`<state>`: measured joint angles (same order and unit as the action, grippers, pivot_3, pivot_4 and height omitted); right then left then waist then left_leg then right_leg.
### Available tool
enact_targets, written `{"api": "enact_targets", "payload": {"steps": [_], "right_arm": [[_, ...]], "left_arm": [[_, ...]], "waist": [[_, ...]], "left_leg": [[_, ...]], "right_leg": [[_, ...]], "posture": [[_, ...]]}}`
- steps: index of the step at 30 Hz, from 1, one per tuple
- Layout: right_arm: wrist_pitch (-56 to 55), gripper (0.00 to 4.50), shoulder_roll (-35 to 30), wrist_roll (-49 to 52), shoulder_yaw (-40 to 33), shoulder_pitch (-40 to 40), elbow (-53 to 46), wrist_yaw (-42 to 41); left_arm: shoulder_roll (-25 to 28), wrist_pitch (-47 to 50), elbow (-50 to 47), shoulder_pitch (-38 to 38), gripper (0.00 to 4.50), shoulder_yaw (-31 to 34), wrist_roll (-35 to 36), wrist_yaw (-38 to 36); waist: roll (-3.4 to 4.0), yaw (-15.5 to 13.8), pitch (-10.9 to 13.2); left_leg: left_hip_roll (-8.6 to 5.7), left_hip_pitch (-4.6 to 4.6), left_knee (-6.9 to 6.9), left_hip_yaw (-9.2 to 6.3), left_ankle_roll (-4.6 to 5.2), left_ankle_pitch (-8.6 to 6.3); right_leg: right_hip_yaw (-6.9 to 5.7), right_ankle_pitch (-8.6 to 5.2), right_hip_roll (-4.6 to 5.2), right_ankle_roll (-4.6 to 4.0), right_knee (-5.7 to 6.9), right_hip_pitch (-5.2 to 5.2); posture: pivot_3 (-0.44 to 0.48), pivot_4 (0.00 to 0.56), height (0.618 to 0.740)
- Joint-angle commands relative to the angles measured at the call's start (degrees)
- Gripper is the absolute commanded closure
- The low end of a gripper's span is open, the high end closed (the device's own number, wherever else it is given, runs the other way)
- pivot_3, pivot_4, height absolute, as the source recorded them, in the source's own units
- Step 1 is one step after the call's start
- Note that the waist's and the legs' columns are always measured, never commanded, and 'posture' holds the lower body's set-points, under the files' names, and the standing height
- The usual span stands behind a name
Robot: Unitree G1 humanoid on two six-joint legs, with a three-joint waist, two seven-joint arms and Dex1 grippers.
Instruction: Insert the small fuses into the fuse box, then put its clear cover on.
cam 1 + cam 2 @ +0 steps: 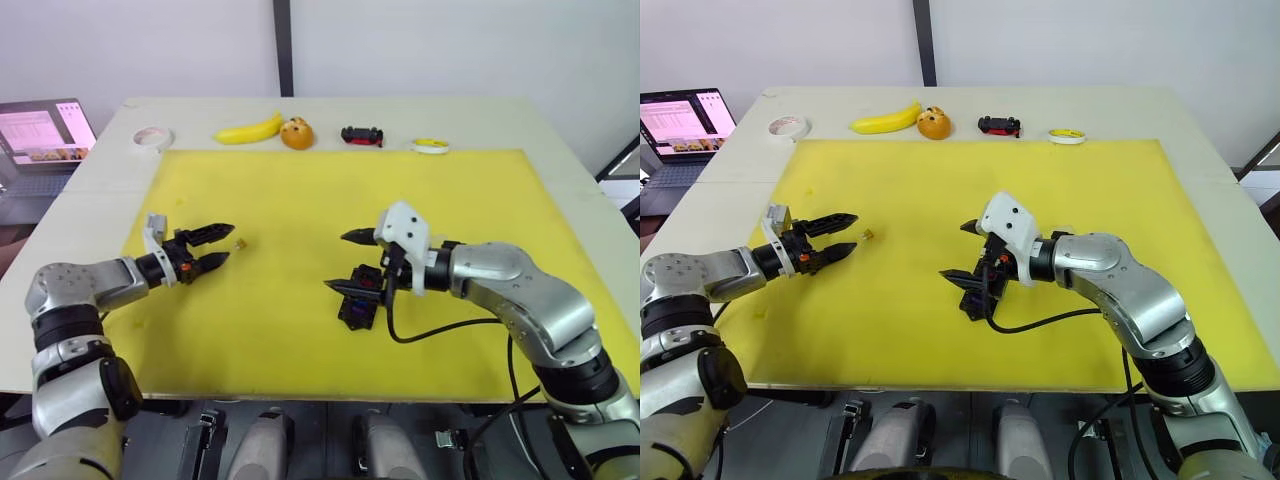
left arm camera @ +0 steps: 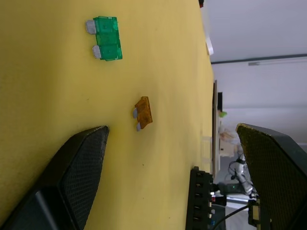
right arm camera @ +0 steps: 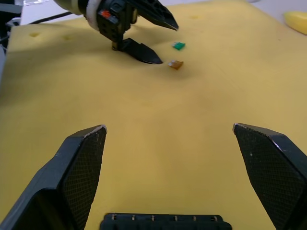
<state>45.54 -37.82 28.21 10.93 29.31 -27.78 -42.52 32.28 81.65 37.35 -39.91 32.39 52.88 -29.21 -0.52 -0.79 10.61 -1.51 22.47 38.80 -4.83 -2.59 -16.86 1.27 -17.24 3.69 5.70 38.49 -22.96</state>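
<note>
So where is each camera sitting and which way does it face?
Left eye view: on the head, looking down over the yellow mat; both arms show, left tool and right tool open.
Right eye view: same scene, shifted slightly.
Left wrist view: along its own fingers toward the orange fuse, green fuse and fuse box.
Right wrist view: over the fuse box toward the left tool.
Both wrist views share the two fuses.

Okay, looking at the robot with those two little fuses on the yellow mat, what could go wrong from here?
1. The amber fuse lies flat on the yellow mat; the open left gripper may nudge it away instead of pinching it.
2. The green fuse lies close by, so a wide approach might knock it.
3. The open right gripper hovers over the fuse box and may bump it.
</note>
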Motion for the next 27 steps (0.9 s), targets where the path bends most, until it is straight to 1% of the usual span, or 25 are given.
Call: {"api": "enact_targets", "payload": {"steps": [1,12,16,27], "right_arm": [[-1.14,0.03,0.29,-0.38,-0.89,0.94,-0.94,-0.3],[-0.93,0.03,0.67,-0.94,-0.99,0.79,-0.95,-0.14],[-0.8,0.03,0.82,-1.18,-0.9,0.84,-0.91,-0.05],[-0.7,0.03,0.79,-1.48,-0.87,0.89,-0.91,0.01]], "left_arm": [[-2.45,-1.51,0.38,-0.72,0.0,-2.04,-1.91,-0.11],[-5.9,-0.89,0.49,-2.96,0.0,-1.96,-3.84,-0.07],[-7.72,-0.65,-0.35,-3.93,0.0,-1.74,-4.33,1.0],[-9.59,0.23,-1.45,-5.08,0.0,-1.03,-4.35,3.19]], "waist": [[0.0,-0.05,0.0],[0.05,-0.44,-0.03],[0.05,-1.56,-0.03],[0.05,-1.7,-0.03]], "left_leg": [[-0.01,0.0,0.0,0.0,-0.01,0.01],[-0.12,0.0,0.04,-0.15,-0.02,0.01],[-0.14,0.0,0.04,-0.15,-0.03,0.01],[-0.27,0.0,0.07,-0.22,-0.08,0.04]], "right_leg": [[0.0,0.0,0.01,0.0,0.0,0.0],[-0.08,0.01,0.09,0.02,-0.09,0.18],[-0.08,0.02,0.09,0.03,-0.14,0.19],[-0.1,0.05,0.18,0.1,-0.33,0.32]], "posture": [[0.0,0.15,0.74],[0.0,0.15,0.74],[0.0,0.15,0.74],[0.0,0.15,0.74]]}}
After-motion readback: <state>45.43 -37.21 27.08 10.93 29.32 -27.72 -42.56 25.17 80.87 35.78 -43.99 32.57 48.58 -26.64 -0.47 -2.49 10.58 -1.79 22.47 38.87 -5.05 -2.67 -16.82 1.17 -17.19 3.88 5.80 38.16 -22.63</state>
